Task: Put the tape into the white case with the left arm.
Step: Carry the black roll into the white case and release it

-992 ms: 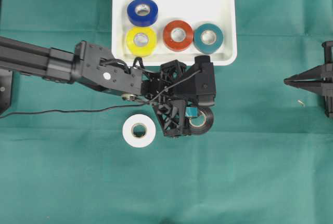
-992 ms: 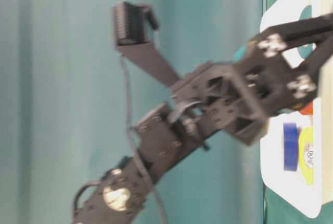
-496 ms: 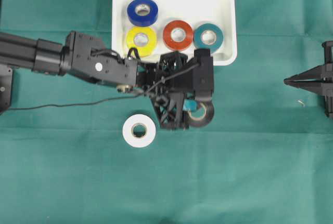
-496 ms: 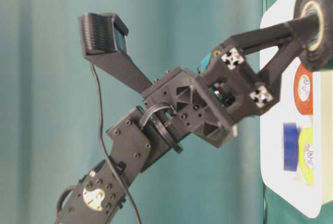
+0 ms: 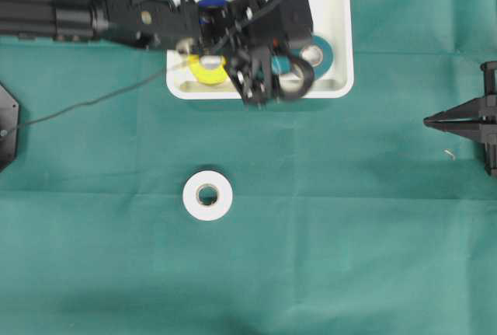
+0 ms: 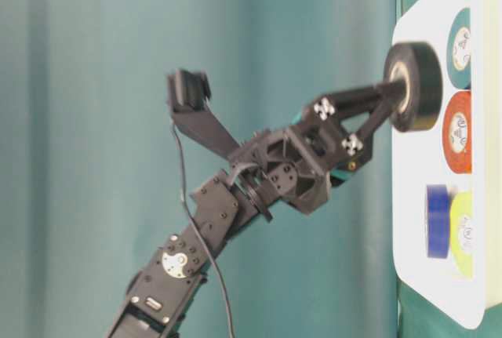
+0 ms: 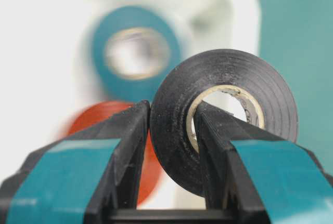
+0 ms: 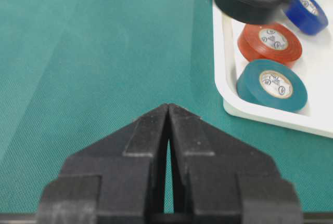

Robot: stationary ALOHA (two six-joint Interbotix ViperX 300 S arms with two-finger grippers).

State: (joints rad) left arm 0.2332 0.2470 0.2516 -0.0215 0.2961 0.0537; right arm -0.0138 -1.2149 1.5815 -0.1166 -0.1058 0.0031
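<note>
Gripping hard, my left end effector (image 7: 171, 146) is clamped on the black tape roll (image 7: 226, 115): one teal-banded finger presses the outer wall and the other sits inside the core, with the roll held roughly flat between them. I hold it above the near rim of the white case (image 5: 342, 47), clear of the floor of the case in the table-level view. Just beyond my fingertips lie the red roll (image 8: 269, 41) and the teal roll (image 8: 271, 83), flat in the case; farther in are the yellow roll (image 5: 203, 72) and the blue roll (image 6: 438, 220), partly hidden under my arm from overhead. The case rests on a green cloth covering the bench (image 5: 349, 234). A white tape roll (image 5: 207, 196) lies flat on the cloth, well apart from the case. A thin black cable trails from my arm across the cloth. My right end effector (image 8: 168, 130) sits off at the far side, fingers pressed together on nothing.
</note>
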